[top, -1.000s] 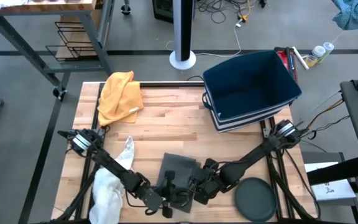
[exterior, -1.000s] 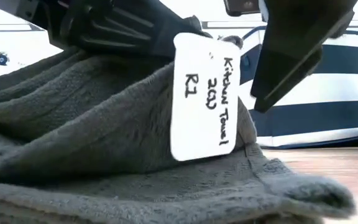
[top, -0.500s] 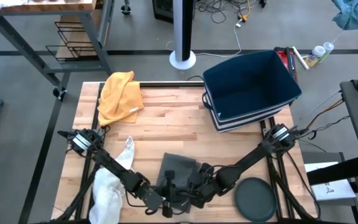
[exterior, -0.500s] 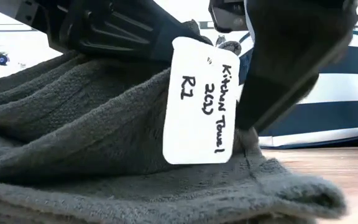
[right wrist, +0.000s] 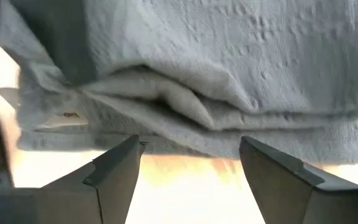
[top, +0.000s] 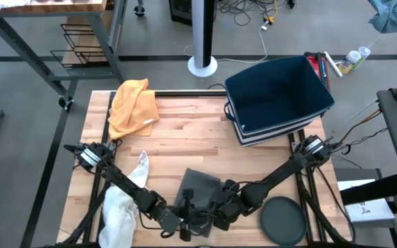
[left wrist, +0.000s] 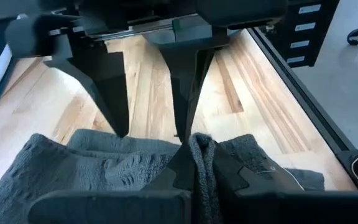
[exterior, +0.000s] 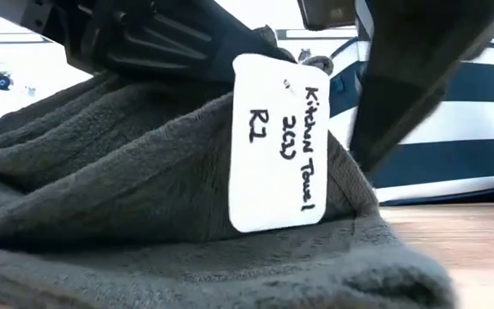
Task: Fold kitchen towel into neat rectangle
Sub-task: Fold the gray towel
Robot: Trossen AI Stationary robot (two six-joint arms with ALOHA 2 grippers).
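Note:
A dark grey kitchen towel lies bunched near the table's front edge, its underside on the wood. A white paper tag hangs from it. My left gripper comes in low from the near left and is shut on a raised fold of the towel. My right gripper slants down from the right with its fingers wide open. Its tips stand over the towel's edge, right beside the left gripper's hold, and show in the left wrist view as the right gripper. My left gripper pinches an upstanding ridge of the towel between its two fingers, coming at it nearly level and slanting a little down from the near left. The ridge is lifted into a peak there, and the remainder of the towel lies slack on the table. My right gripper has nothing between its fingers; whether its fingertips touch the towel I cannot tell.
An orange cloth lies at the far left and a white cloth at the near left. A blue bin with striped sides stands at the far right. A dark round disc lies at the near right.
My right gripper has edged toward the tag and then drawn back a little toward the right, open throughout. The tag has swung slightly. My left gripper keeps its hold on the towel.

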